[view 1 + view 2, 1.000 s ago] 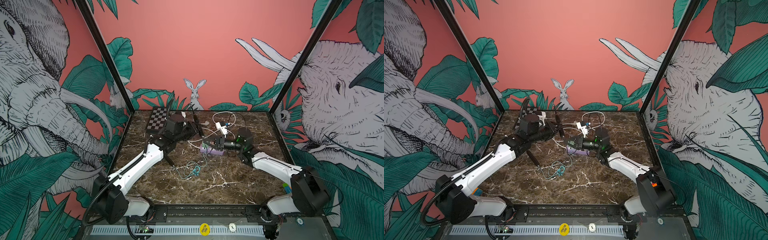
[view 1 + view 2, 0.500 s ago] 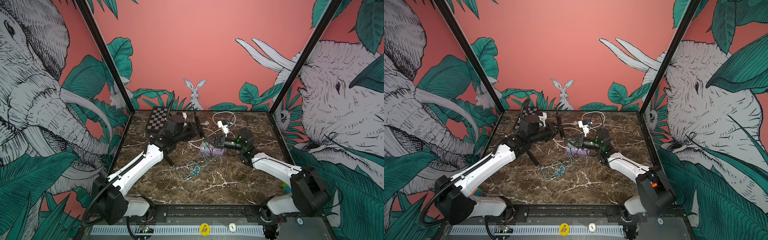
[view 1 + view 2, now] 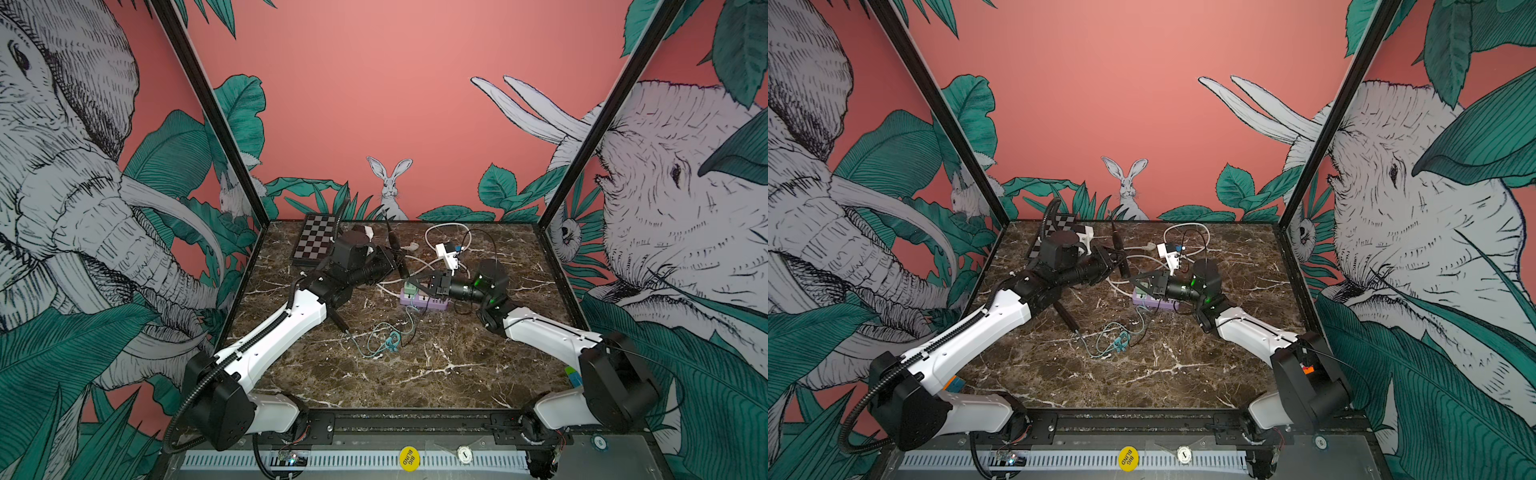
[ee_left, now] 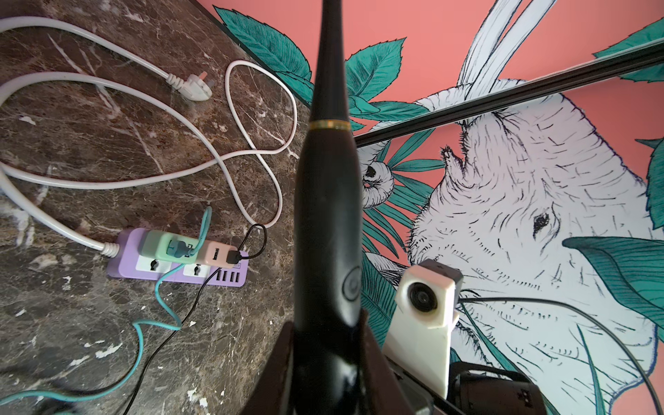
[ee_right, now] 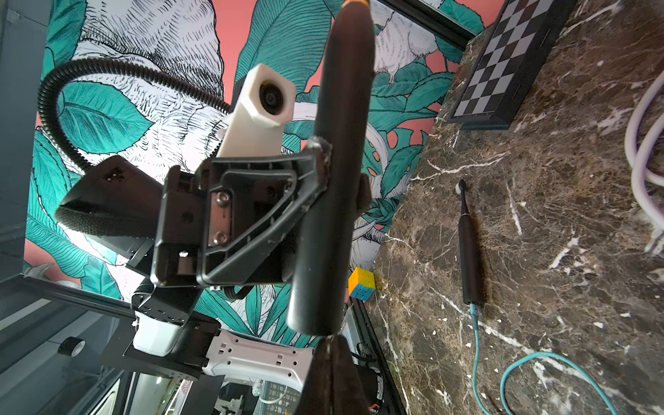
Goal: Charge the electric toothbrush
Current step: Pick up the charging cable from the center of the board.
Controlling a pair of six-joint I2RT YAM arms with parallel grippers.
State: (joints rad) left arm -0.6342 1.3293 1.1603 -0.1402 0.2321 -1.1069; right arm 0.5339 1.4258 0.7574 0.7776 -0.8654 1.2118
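A black electric toothbrush (image 3: 395, 249) (image 3: 1119, 249) (image 4: 328, 215) stands tilted above the table's back, with my left gripper (image 3: 392, 262) (image 3: 1116, 261) (image 4: 327, 334) shut on its handle. My right gripper (image 3: 409, 282) (image 3: 1134, 282) (image 5: 334, 341) is shut, its tips right at the handle's bottom end (image 5: 312, 316); whether anything thin is pinched between them I cannot tell. Below lies a purple power strip (image 3: 424, 301) (image 4: 176, 269) with a green and a pink adapter. A second black toothbrush (image 3: 338, 322) (image 5: 469, 251) lies on the marble with a teal cable (image 5: 476, 345) plugged into it.
A chessboard (image 3: 313, 241) (image 5: 499, 64) lies at the back left. The strip's white cord and plug (image 4: 190, 88) loop over the back of the table. A thin black cable (image 4: 172, 334) runs from the pink adapter. A colour cube (image 5: 361, 284) sits near the left edge.
My right gripper has closed the last bit and stayed by the held toothbrush's bottom end. The left arm and toothbrush have barely moved.
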